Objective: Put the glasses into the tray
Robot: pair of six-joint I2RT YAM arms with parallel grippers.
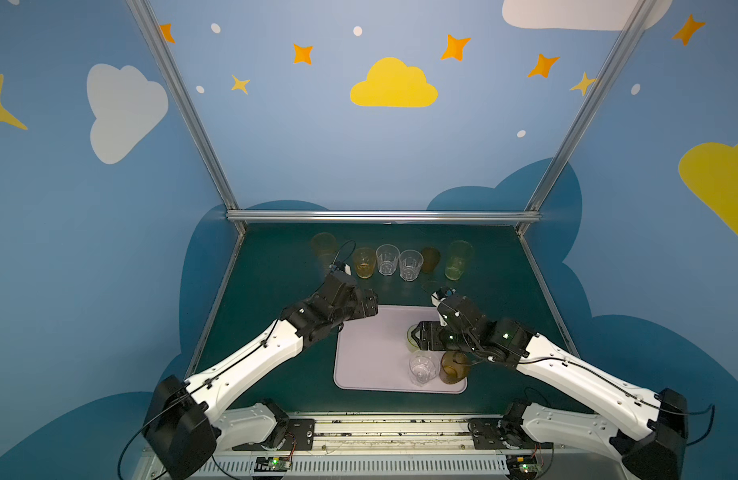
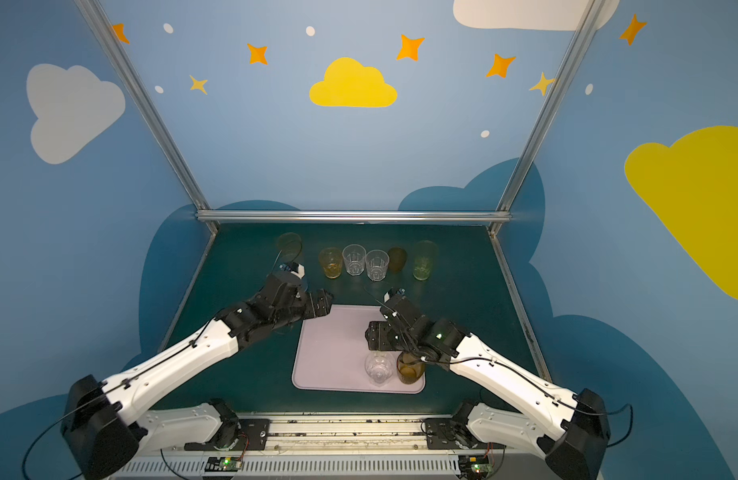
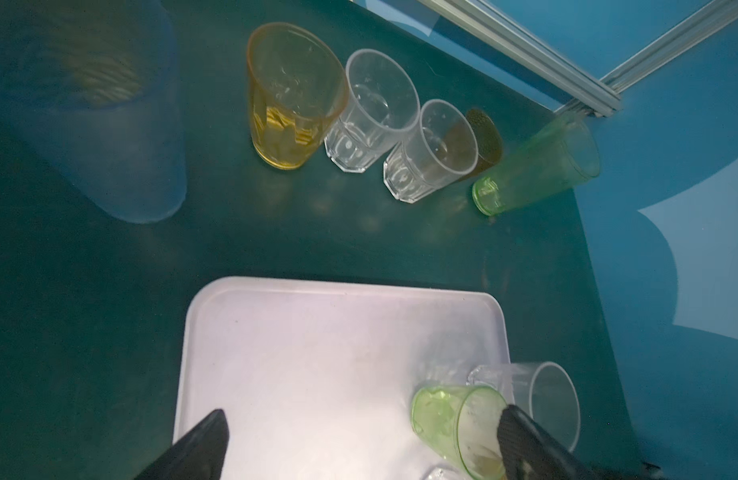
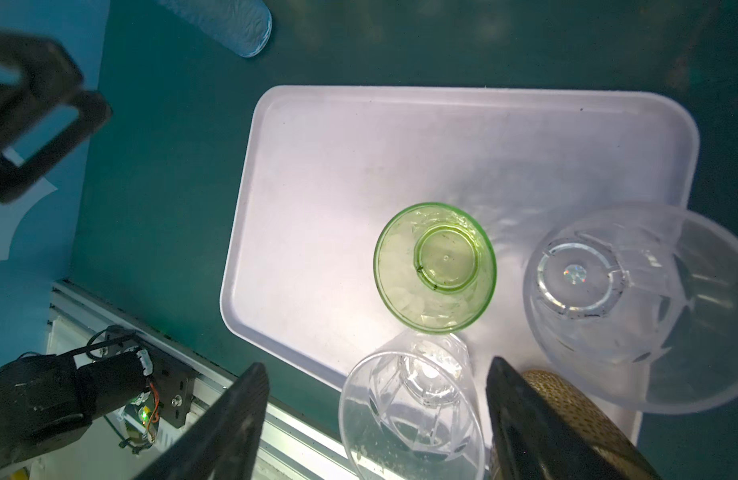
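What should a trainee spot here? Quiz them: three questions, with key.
1. True or false: the tray holds no glasses.
2. Which glass ends the back row on the right? A) tall green glass B) blue C) clear
3. Fill in: in that row, ___ clear glasses stand between the amber glass and the brown glass.
Key: 1 false, the short green glass stands on it; 2 A; 3 two.
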